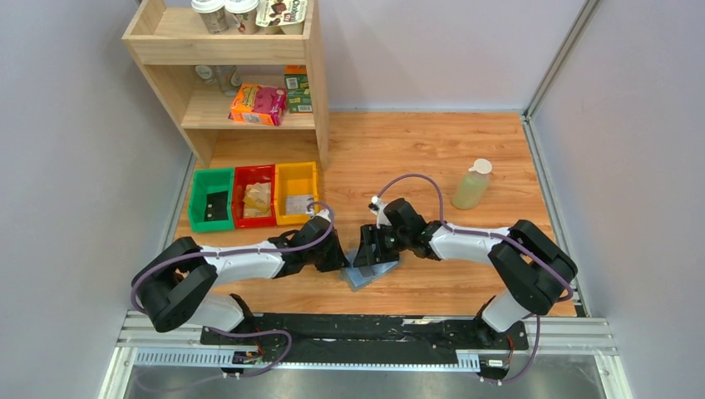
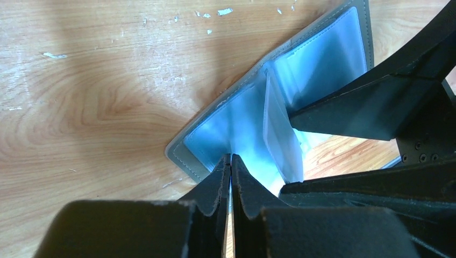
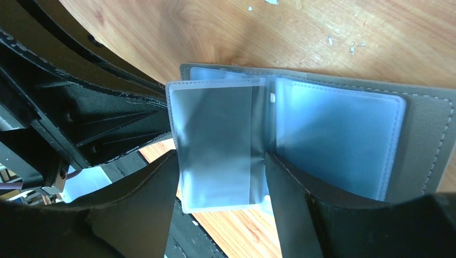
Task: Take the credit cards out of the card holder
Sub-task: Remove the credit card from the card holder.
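The card holder (image 1: 372, 273) lies open on the wooden table between the two arms, grey outside with pale bluish plastic sleeves inside (image 2: 215, 129). My left gripper (image 2: 230, 159) is shut, its tips pinching the near edge of the card holder's inner sleeves; in the top view it sits at the holder's left side (image 1: 342, 256). My right gripper (image 3: 220, 157) is open, its two fingers on either side of one clear sleeve (image 3: 215, 145) that stands up from the spine. That sleeve looks see-through. No yellow-orange credit cards show in any view.
Green (image 1: 211, 199), red (image 1: 254, 196) and yellow (image 1: 296, 193) bins stand at the back left, in front of a wooden shelf (image 1: 249, 75) with packets. A pale green bottle (image 1: 471, 184) stands at the back right. The table's near edge is a short way in front of the holder.
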Controlling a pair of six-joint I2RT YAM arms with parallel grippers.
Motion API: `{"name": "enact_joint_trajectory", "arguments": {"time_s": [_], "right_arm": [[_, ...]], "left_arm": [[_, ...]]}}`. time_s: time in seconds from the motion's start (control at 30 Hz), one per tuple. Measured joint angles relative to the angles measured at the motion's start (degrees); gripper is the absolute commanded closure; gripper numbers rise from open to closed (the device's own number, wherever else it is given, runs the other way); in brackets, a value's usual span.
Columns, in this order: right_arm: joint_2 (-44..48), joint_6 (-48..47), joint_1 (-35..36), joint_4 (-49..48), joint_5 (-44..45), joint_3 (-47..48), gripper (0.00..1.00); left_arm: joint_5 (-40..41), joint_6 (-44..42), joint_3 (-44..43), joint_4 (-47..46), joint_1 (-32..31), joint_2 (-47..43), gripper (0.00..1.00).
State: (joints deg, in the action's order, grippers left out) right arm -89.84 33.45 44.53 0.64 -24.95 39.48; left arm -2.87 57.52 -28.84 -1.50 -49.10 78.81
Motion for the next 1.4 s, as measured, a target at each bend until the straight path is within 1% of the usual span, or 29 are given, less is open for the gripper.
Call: {"name": "enact_joint_trajectory", "arguments": {"time_s": [0.1,0.2,0.4,0.5,0.6,0.7,0.8,0.93,1.03,1.2,1.3,1.4], "right_arm": [[0.28,-0.07,0.0,1.66,1.05,0.57,0.27],[1.51,-0.52,0.2,5.27,3.67,1.53,0.26],[5.51,-2.69,0.44,15.13,12.96,3.93,0.25],[6.34,-3.98,0.9,18.32,16.59,5.2,0.21],[7.3,-5.14,2.38,20.0,18.69,5.46,0.14],[9.11,-5.62,4.31,20.26,19.58,5.44,0.09],[11.67,-5.4,4.94,20.02,20.94,5.05,0.07],[16.52,-4.57,4.9,20.02,25.27,3.02,0.05],[20.79,-3.98,4.9,20.09,28.72,0.96,0.05],[26.47,-3.43,4.87,20.11,31.74,-0.48,0.07],[28.39,-3.3,4.76,20.09,32.2,-1.11,0.11],[28.41,-3.28,3.8,20.11,31.06,-1.29,0.16]], "left_arm": [[-0.04,0.0,-0.5,0.13,-0.02,0.57,0.92],[-0.11,0.02,-0.72,0.11,-0.02,0.92,0.92],[-0.13,0.02,-0.7,0.11,-0.02,0.92,0.92],[-0.17,0.02,-0.7,0.09,-0.02,0.92,0.92],[-0.22,0.07,-0.7,0.07,-0.02,0.83,0.91],[-0.15,0.09,-0.68,0.83,-0.02,0.17,0.9],[-0.04,0.04,-0.74,2.6,-0.02,-1.09,0.9],[-0.04,-0.11,-2.58,4.76,-0.02,-1.86,0.89],[-0.2,-0.5,-5.68,5.42,-0.02,-1.33,0.88],[-1.53,-1.18,-11.8,4.57,-0.15,4.04,0.87],[-2.05,-1.77,-14.58,4.31,-0.46,7.72,0.85],[-2.95,-2.8,-18.45,4.37,-0.63,12.63,0.8]]}}
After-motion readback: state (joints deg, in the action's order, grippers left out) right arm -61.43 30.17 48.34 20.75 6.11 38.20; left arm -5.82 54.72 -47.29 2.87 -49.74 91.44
